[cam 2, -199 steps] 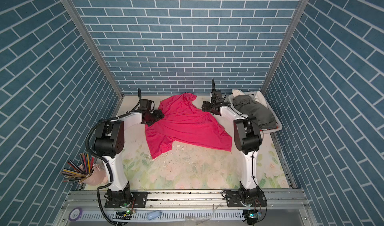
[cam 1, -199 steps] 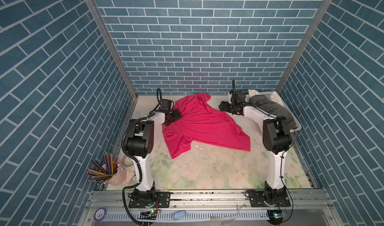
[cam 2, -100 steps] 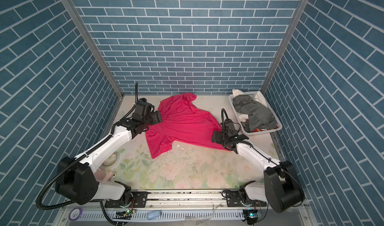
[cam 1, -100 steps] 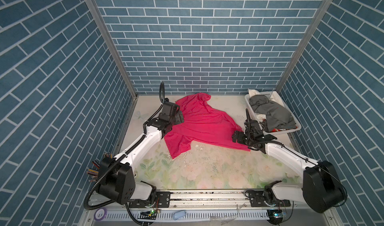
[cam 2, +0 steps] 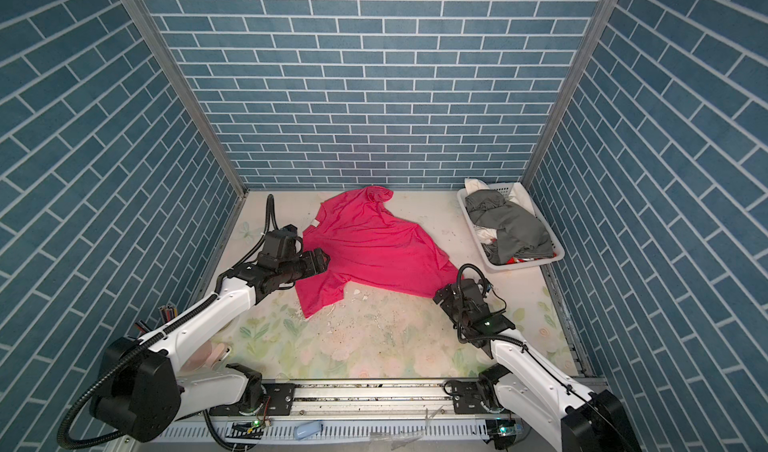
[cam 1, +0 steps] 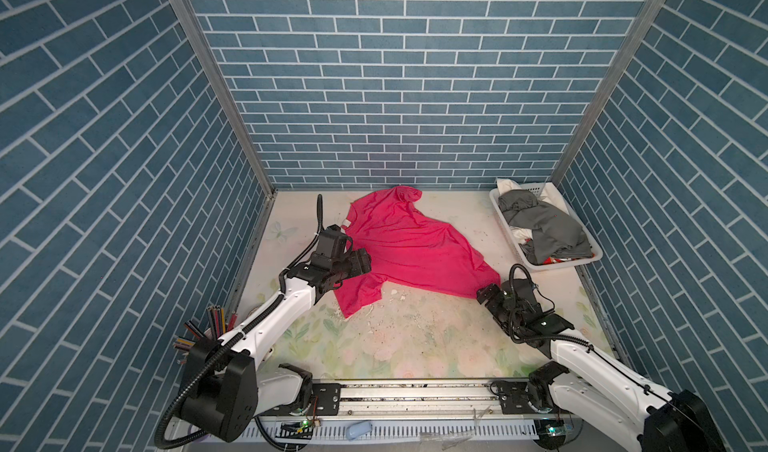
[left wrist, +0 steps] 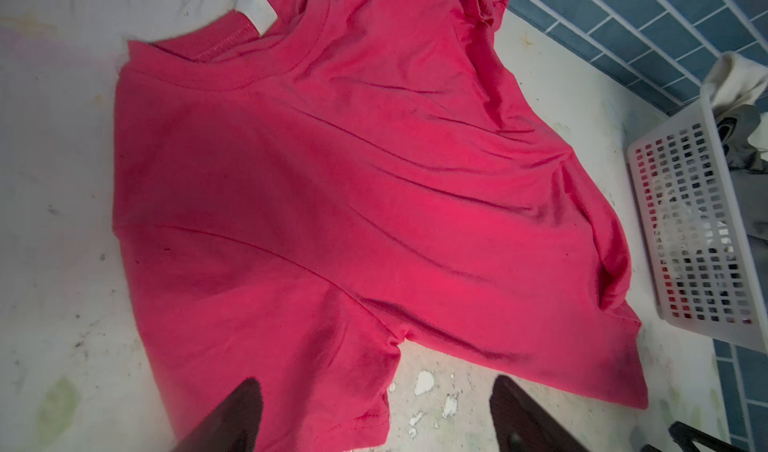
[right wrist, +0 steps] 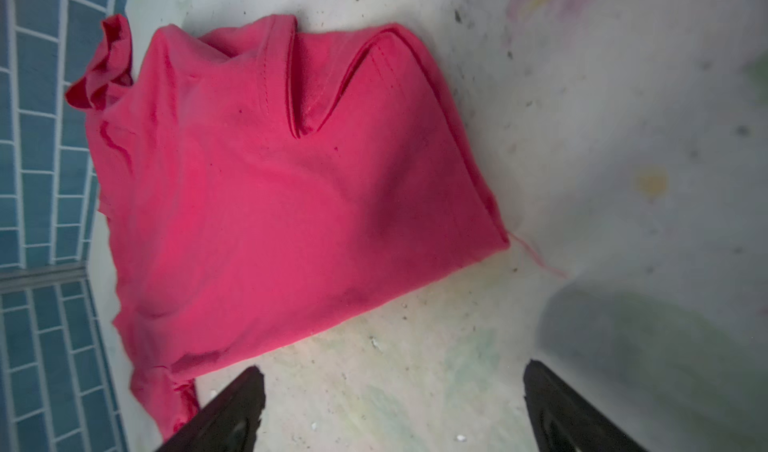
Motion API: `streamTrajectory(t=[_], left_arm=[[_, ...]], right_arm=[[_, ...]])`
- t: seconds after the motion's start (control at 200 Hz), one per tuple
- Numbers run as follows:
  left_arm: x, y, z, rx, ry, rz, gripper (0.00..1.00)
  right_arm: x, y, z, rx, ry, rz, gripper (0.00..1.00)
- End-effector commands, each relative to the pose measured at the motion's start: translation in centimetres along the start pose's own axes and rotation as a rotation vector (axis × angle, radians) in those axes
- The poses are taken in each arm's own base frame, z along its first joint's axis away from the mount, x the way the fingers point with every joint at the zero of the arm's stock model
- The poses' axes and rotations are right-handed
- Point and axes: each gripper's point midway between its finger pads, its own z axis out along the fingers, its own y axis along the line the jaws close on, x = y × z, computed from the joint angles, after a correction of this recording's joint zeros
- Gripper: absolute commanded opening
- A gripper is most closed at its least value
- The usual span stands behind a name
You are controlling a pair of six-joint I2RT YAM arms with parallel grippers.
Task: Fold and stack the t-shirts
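So far I count nothing folded: pink t-shirt (cam 1: 407,246) rumpled on table (cam 1: 415,346), grey t-shirt (cam 1: 544,225) heaped in basket (cam 1: 557,263); left gripper (cam 1: 360,262), right gripper (cam 1: 485,297) both agape, empty

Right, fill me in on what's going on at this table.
Two robot arms are working on a pink shirt that lies spread but rumpled on the table, not yet folded. The left gripper hovers open at its sleeve side, and the right gripper is open over bare table just short of the hem corner. Neither holds any cloth. A grey shirt lies heaped in the basket, and no folded stack exists yet.
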Motion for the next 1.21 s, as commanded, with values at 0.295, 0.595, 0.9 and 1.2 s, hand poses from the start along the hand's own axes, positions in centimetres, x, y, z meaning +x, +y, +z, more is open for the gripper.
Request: streamTrajectory(t=[0.295,0.595,0.9,1.2], left_arm=[[0.4,-1.2,0.1,0.083,0.007,-0.006,0.88],[0.4,-0.7,0.1,0.070,0.008,-0.008,0.88],[0.0,-0.6,-0.5,0.073,-0.001,-0.018,0.88],[0.1,-0.1,-0.3,0.064,0.011,-0.029,0.88]], right_arm=[[-1.8,-1.3,1.2,-0.050,-0.179,0.482,0.98],[0.1,-3.2,4.1,0.042,-0.114,0.577,0.97],[0.1,-4.8,5.1,0.111,-0.146,0.609,0.74],[-0.2,-5.7,6.0,0.094,-0.166,0.612,0.01]])
